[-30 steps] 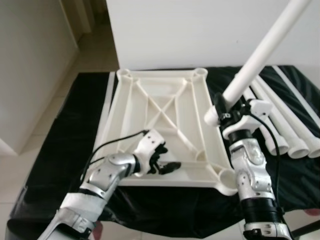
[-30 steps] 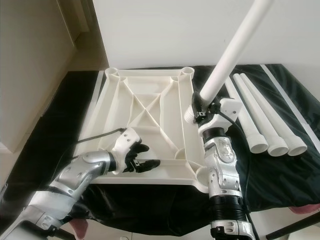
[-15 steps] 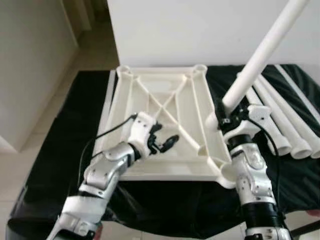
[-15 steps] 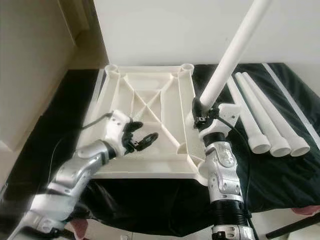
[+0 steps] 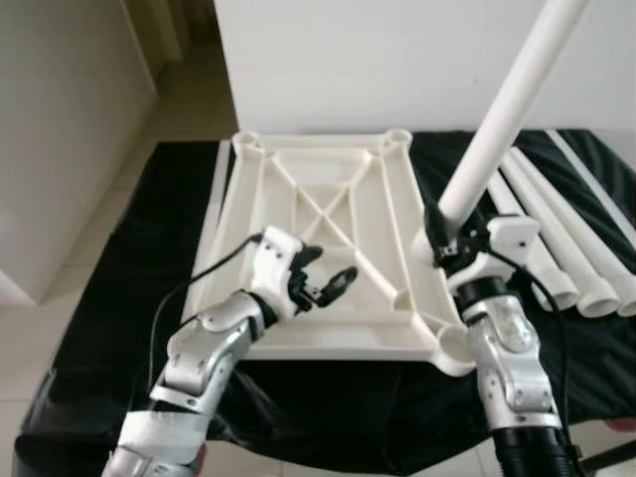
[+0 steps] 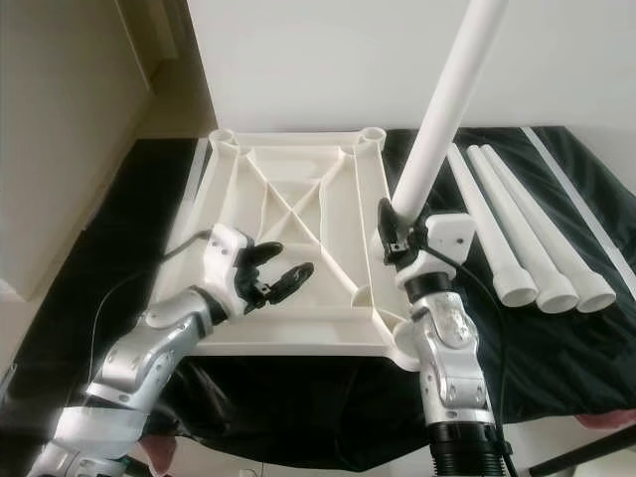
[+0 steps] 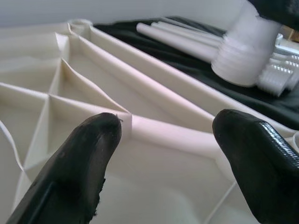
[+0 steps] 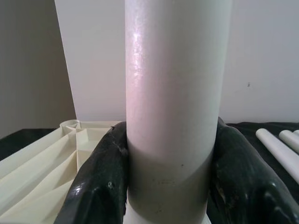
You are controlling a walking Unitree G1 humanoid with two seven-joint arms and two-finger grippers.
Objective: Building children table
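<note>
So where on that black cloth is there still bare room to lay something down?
Bare cloth lies left of the upturned tabletop. Right of it is crowded: three loose legs, plus the right end effector holding a fourth leg.

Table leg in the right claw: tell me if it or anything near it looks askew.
The table leg held in the right claw is about upright, with its threaded end beside the upturned tabletop, not in a corner socket. Three spare legs lie neatly side by side on the black cloth. The left claw hovers open over the tabletop.
</note>
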